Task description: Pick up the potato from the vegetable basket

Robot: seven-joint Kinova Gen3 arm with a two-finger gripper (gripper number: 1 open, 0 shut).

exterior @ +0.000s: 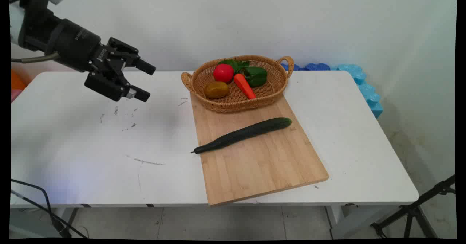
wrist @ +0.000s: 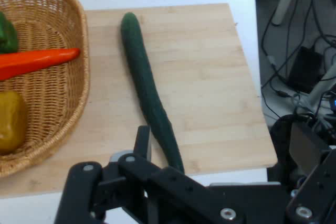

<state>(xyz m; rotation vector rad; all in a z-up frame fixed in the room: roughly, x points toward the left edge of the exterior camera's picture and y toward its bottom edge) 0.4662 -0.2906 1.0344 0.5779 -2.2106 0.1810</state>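
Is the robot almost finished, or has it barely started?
Looks early. A tomato, carrot and green pepper lie in the basket. The jaws are open and empty, up over the table, apart from everything. The cucumber lies alone on the cutting board, untouched. What is left, the pictures don't say.

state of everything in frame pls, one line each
gripper: jaws open, empty, raised above the table's left part
cucumber: lying flat, diagonal on the cutting board, stem tip past its left edge
cutting board: flat on the table, near corner over the edge
basket: upright on the board's far end
tomato, carrot, green pepper, brownish pepper: in the basket
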